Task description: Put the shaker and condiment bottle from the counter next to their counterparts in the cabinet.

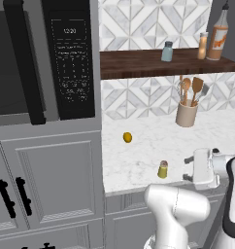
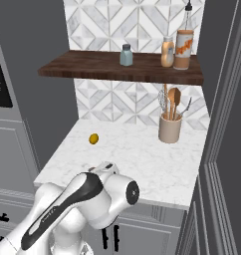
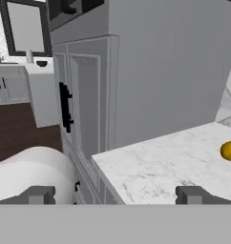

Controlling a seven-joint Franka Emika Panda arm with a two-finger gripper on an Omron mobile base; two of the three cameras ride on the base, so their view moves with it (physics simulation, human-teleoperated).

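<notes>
The yellow-green shaker (image 1: pixel 162 169) with its dark cap stands upright near the front edge of the marble counter (image 1: pixel 148 131). My gripper (image 1: pixel 187 168) hovers just to its right, open, with nothing between the fingers; in the hand view the gripper (image 3: pixel 115 194) has its tips spread wide. The small pale-orange condiment bottle (image 1: pixel 203 45) (image 2: pixel 167 52) stands on the dark wooden shelf (image 1: pixel 139 63), right beside the tall long-necked bottle (image 1: pixel 218 36) (image 2: pixel 183 42). The pale blue-grey shaker (image 1: pixel 167 51) (image 2: pixel 126 55) stands further left on that shelf. My arm hides the yellow-green shaker in the right base view.
A lemon-like yellow ball (image 1: pixel 127 137) (image 2: pixel 93 138) (image 3: pixel 229 150) lies toward the left end of the counter. A beige utensil holder (image 1: pixel 187 114) (image 2: pixel 170 127) stands at the back right. A tall grey cabinet with a microwave (image 1: pixel 71 58) bounds the counter on the left.
</notes>
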